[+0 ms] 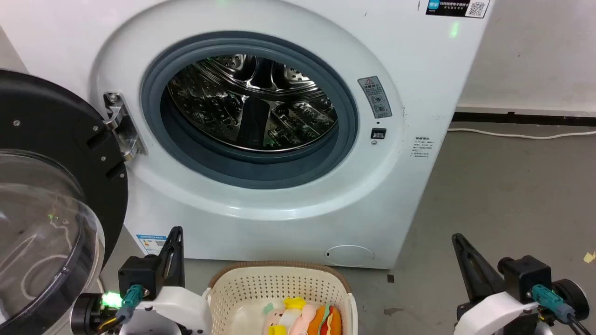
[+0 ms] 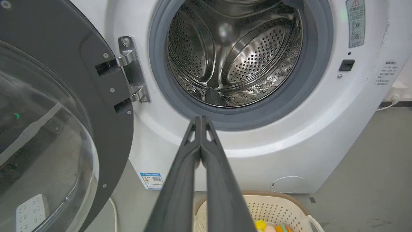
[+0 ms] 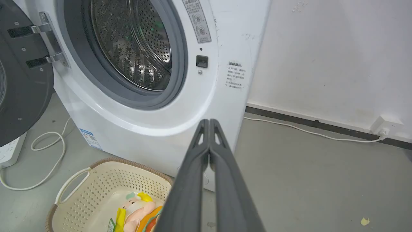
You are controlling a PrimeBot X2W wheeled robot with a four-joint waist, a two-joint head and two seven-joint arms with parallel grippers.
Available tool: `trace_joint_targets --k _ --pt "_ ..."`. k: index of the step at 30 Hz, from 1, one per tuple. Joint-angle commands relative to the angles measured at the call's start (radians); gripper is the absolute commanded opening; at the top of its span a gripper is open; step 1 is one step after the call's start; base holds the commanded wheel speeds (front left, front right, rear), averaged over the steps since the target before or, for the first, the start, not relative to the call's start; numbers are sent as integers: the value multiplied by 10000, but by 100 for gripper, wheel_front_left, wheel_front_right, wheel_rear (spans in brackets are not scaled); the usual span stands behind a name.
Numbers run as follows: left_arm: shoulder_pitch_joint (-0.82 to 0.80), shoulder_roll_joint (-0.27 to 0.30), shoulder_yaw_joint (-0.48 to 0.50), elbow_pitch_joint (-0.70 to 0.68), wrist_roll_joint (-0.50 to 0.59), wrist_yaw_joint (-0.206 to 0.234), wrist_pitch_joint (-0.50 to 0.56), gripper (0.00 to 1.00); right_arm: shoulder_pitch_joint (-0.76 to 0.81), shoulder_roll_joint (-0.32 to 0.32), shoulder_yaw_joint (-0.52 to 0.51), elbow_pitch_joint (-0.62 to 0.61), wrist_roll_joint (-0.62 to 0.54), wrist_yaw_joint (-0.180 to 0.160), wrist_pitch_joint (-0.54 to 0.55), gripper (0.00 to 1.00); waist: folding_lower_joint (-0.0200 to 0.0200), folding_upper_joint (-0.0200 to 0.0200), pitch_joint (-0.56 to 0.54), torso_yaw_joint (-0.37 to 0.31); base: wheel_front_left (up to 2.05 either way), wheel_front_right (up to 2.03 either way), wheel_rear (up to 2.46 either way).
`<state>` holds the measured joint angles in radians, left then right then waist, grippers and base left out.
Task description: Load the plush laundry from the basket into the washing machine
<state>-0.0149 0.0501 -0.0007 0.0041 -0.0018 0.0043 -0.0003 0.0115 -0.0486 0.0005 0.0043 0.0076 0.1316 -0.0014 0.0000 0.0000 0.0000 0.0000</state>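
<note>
Head view showed one washing machine (image 1: 288,204), one basket (image 1: 260,288) at bottom centre holding one plush laundry bundle (image 1: 305,318); left gripper (image 1: 176,232) and right gripper (image 1: 458,241) both pinched together, empty.

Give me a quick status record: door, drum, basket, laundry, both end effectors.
door: open, swung left
drum: no laundry seen inside
basket: on floor before the washing machine
plush laundry: lying in basket
left end effector: shut, empty, left of basket
right end effector: shut, empty, right of basket
</note>
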Motion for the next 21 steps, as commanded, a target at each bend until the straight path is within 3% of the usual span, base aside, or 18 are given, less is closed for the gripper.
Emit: trace_joint_targets --k 1,21 --pt "149 1 7 -41 18 -43 3 0 -115 -16 -5 -43 -76 -9 14 0 0 0 0 0 0 0 0" --pt "149 1 7 -41 18 -43 3 0 -115 -16 -5 -43 -76 -9 14 0 0 0 0 0 0 0 0"
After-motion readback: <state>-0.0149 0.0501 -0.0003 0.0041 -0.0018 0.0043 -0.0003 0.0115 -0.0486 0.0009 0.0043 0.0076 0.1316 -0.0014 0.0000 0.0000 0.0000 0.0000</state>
